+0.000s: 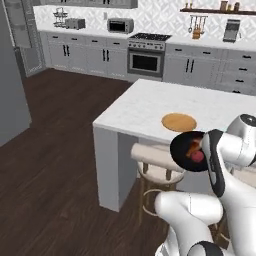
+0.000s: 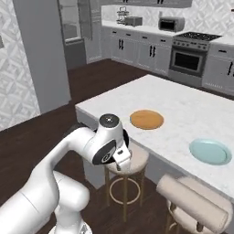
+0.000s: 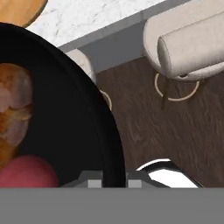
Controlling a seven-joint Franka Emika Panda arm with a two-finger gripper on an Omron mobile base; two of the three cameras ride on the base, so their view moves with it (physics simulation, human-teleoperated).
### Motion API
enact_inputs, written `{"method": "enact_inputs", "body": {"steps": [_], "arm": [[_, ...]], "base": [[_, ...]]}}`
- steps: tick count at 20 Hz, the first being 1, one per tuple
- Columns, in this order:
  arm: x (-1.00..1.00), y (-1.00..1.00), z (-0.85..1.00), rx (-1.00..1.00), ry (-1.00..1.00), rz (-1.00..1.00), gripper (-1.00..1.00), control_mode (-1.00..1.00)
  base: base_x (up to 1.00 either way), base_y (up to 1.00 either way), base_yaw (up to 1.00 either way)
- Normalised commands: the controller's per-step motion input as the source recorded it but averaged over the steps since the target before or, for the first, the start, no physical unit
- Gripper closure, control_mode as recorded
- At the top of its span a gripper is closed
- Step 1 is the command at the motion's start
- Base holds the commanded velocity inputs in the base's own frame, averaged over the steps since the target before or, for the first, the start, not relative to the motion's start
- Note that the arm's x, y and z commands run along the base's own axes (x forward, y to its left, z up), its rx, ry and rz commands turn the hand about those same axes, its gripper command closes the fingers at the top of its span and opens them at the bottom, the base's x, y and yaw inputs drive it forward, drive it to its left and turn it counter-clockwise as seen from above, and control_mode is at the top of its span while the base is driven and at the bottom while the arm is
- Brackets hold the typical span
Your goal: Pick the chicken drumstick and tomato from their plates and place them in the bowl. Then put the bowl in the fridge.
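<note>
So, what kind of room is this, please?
A home kitchen, rendered: an oven with a stove top, a toaster oven on the back counter, and a marble island with stools.

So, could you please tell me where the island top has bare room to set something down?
Free: the marble between the tan plate and blue-green plate, and the whole far side beyond them. Crowded: the near edge, where stools and the held bowl sit.

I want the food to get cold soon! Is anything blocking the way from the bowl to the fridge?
Nothing visible does. The gripper holds the bowl off the counter's edge, above a stool. Bare dark floor stretches from there to the fridge at far left.
</note>
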Motion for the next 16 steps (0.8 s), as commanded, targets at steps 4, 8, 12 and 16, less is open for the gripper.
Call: {"method": "enact_inputs", "body": {"steps": [4,8,12,16], "arm": [[0.00,0.00,0.00,0.00,0.00,0.00,1.00,1.00],[0.00,0.00,0.00,0.00,0.00,0.00,1.00,1.00],[0.00,0.00,0.00,0.00,0.00,0.00,1.00,1.00],[0.00,0.00,0.00,0.00,0.00,0.00,1.00,1.00]], "base": [[0.76,1.00,0.36],[1.00,1.00,0.03],[1.00,1.00,-0.06],[1.00,1.00,-0.23]]}}
